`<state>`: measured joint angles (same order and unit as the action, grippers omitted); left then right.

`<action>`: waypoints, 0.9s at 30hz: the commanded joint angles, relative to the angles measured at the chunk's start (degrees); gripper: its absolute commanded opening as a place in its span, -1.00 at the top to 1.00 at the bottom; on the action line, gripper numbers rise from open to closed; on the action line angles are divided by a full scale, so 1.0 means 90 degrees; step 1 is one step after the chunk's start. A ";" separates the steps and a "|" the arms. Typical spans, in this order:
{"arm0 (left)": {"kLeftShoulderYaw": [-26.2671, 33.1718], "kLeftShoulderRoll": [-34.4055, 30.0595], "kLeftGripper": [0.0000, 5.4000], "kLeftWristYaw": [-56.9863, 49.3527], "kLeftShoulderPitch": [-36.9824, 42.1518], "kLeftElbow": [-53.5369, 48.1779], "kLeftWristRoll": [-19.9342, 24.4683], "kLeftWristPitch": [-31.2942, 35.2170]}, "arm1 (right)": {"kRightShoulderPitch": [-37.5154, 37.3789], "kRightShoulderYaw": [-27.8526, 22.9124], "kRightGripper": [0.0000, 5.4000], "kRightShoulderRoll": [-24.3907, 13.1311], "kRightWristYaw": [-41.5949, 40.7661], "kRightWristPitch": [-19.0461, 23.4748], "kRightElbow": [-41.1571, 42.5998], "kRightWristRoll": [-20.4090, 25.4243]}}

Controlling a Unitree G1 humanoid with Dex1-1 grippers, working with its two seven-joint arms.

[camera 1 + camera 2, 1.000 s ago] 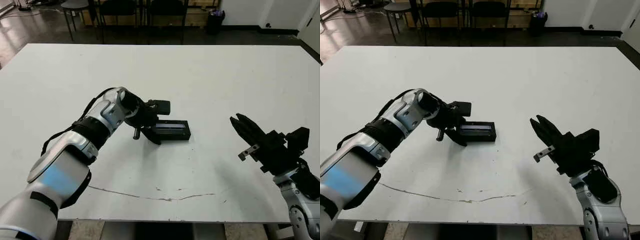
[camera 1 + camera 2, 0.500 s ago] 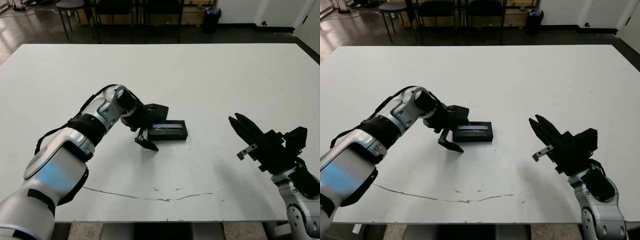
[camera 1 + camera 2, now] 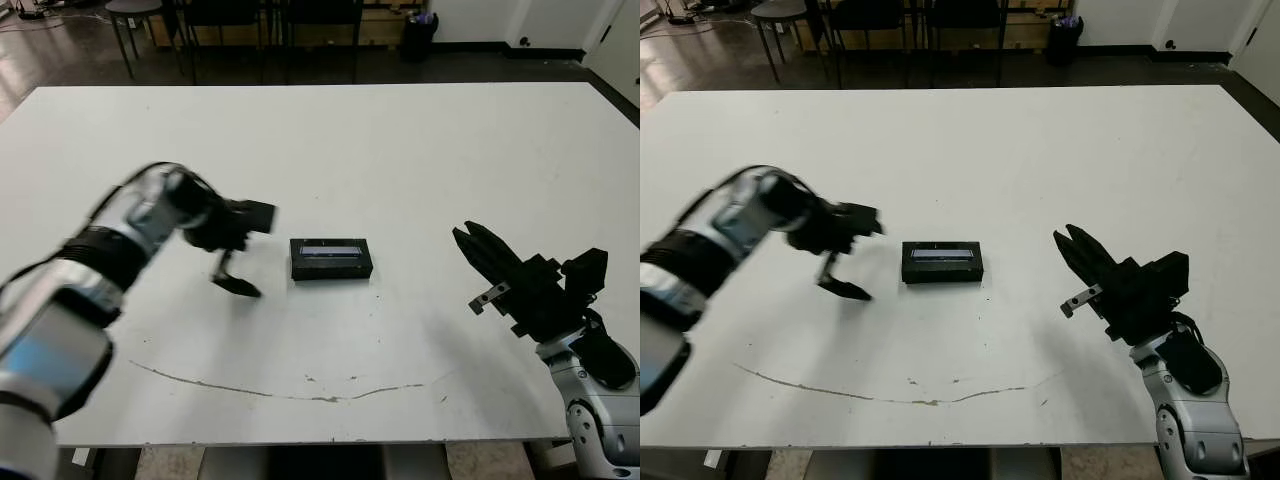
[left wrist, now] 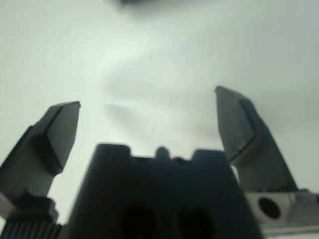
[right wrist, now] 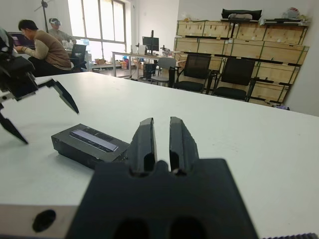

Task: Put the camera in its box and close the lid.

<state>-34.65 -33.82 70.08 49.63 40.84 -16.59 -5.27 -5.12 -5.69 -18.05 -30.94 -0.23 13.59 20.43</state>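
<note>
Left tool [image 3: 232,272] drawn back, fingers apart, lid [image 3: 331,258] closed, right tool [image 3: 478,247] together.

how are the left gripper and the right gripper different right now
The left gripper has its fingers spread wide with nothing between them; the right gripper has its fingers close together. The left gripper sits nearer the lid on the table; the right gripper sits farther off. Both hold nothing.

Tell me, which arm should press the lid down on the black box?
Probably the left. Its tool hangs open just beside the lid, which looks already in place. The right tool is shut and farther off across the table.
</note>
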 commanded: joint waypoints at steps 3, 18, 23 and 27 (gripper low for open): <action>0.0493 -0.0715 -1.00 -0.1006 -0.1044 -0.1088 -0.0536 0.0817 | 0.0046 0.0041 1.00 -0.0005 -0.0012 0.0058 -0.0080 0.0004; 0.3430 0.1120 0.22 -0.4091 -0.3227 -0.4113 0.2009 0.1376 | 0.0215 0.0205 1.00 0.0035 0.0048 -0.0012 -0.0174 -0.0142; 0.3111 0.1864 0.66 -0.4364 -0.3313 -0.4937 0.2401 0.2201 | 0.0195 0.0187 1.00 0.0030 0.0155 0.0073 -0.0129 -0.0163; 0.2764 0.2230 1.00 -0.4673 -0.3243 -0.5177 0.2256 0.2716 | 0.0159 0.0195 1.00 0.0044 0.0216 -0.0002 -0.0093 -0.0212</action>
<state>-8.82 -14.15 28.93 20.74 -5.62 4.43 17.25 -3.05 -3.88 -17.74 -29.32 -0.61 12.92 19.16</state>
